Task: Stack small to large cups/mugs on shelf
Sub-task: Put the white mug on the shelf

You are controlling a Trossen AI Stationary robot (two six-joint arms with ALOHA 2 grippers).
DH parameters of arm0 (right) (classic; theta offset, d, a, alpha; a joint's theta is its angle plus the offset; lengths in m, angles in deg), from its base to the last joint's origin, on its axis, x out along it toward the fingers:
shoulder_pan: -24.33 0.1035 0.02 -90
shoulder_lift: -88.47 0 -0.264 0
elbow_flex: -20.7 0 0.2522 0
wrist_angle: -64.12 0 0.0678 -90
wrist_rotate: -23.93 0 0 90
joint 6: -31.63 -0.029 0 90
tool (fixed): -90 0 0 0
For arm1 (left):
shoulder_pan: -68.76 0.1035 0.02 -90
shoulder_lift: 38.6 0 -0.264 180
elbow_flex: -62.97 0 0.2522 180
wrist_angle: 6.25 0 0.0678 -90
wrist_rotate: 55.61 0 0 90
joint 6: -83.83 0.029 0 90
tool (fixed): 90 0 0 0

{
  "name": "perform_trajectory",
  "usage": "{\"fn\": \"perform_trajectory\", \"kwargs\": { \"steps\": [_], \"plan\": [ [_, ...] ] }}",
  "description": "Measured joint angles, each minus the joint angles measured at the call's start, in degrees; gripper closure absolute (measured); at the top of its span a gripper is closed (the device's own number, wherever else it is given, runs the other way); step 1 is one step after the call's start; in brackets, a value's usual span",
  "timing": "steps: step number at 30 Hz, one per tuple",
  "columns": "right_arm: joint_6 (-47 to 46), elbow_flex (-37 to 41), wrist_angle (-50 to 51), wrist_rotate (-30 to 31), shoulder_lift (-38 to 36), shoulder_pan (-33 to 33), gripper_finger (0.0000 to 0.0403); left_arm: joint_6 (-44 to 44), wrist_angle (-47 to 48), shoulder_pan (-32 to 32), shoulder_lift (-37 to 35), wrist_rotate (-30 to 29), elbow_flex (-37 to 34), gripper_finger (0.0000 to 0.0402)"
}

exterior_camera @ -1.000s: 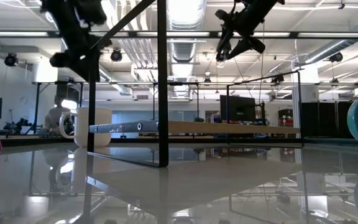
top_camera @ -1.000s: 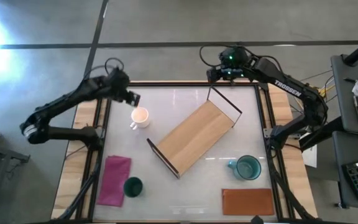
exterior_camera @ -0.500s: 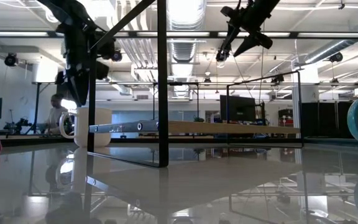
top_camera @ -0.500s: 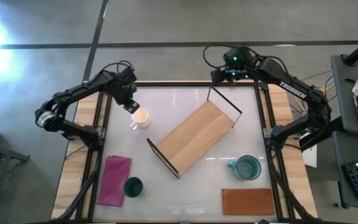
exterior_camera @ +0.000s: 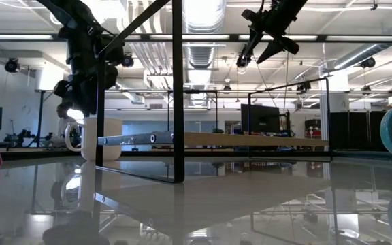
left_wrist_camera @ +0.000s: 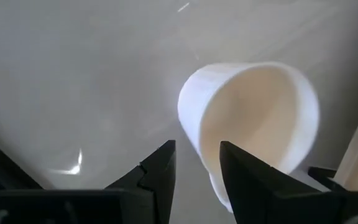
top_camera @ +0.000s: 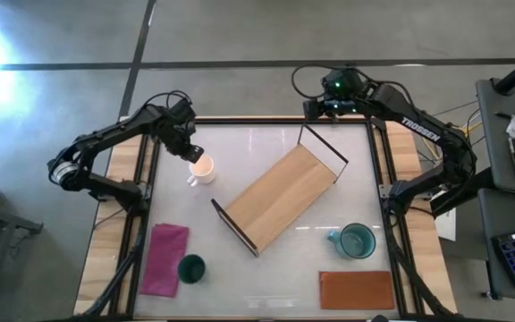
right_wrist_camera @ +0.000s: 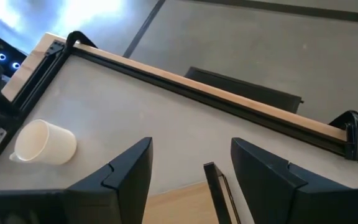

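Observation:
A small white mug (top_camera: 202, 168) with a handle stands upright on its base at the table's far left. My left gripper (top_camera: 193, 153) is open just above its rim. In the left wrist view its fingertips (left_wrist_camera: 197, 152) straddle the mug's near wall (left_wrist_camera: 191, 124). I cannot tell whether they touch it. The light-wood shelf (top_camera: 282, 197) lies diagonally mid-table on its black frame ends. A teal mug (top_camera: 357, 241) stands at the near right and a dark green tumbler (top_camera: 191, 267) at the near left. My right gripper (top_camera: 333, 107) is open and high over the far edge.
A magenta cloth (top_camera: 166, 258) lies beside the tumbler at the near left. A brown-orange mat (top_camera: 357, 289) lies at the near right edge. The shelf's black end frames (top_camera: 322, 150) stand up from the table.
My left gripper has come down and gone a little toward the table's near edge, to just above the white mug's rim. It now stands just over the mug, which has stayed in place.

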Motion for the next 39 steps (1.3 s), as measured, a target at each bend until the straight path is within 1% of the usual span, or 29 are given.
{"fn": "perform_trajectory", "kwargs": {
  "steps": [3,8,16,20,22,25,27,29,30,32,35,39],
  "plan": [
    [0.0,0.3,-0.1,0.1,0.0,0.0,0.0193,-2.1,-0.6,-0.7,-0.1,-0.1,-1.6,0.0291],
    [0.5,0.6,-0.2,1.1,0.0,0.0,0.0193,-5.0,-5.6,-1.9,-0.5,0.4,-4.6,0.0292],
    [1.0,0.8,-0.1,1.5,0.0,0.0,0.0193,-4.5,-11.7,-2.6,0.4,-0.1,-7.1,0.0293],
    [1.0,0.8,-0.1,1.5,0.0,0.0,0.0193,-3.0,-12.0,-3.2,1.7,-0.4,-7.7,0.0294],
    [1.0,0.8,0.0,1.5,0.0,0.0,0.0193,-2.3,-12.0,-3.7,2.7,-0.5,-7.8,0.0304],
    [0.9,0.9,0.2,1.4,0.0,0.0,0.0193,-0.7,-12.2,-4.6,4.2,-0.6,-7.4,0.0339],
    [0.4,1.0,1.5,1.4,0.0,0.0,0.0193,0.9,-12.2,-5.3,5.1,-0.6,-6.7,0.0374],
    [0.2,1.0,3.1,1.4,0.0,0.0,0.0193,2.8,-12.5,-5.7,5.8,-0.9,-5.6,0.0394],
    [0.2,1.0,4.1,1.4,0.0,0.0,0.0193,4.2,-12.6,-6.0,6.1,-1.6,-4.9,0.0395],
    [-0.3,1.0,6.1,1.4,0.0,0.0,0.0193,8.0,-11.1,-6.8,6.5,-5.1,-2.1,0.0398],
    [-2.4,1.0,9.4,1.4,-0.2,0.3,0.0193,15.4,-7.1,-8.1,6.3,-9.4,4.0,0.0400],
    [-4.0,1.0,11.8,1.4,-0.6,1.8,0.0193,26.8,-5.7,-10.6,5.8,-9.8,12.9,0.0400]
  ]
}}
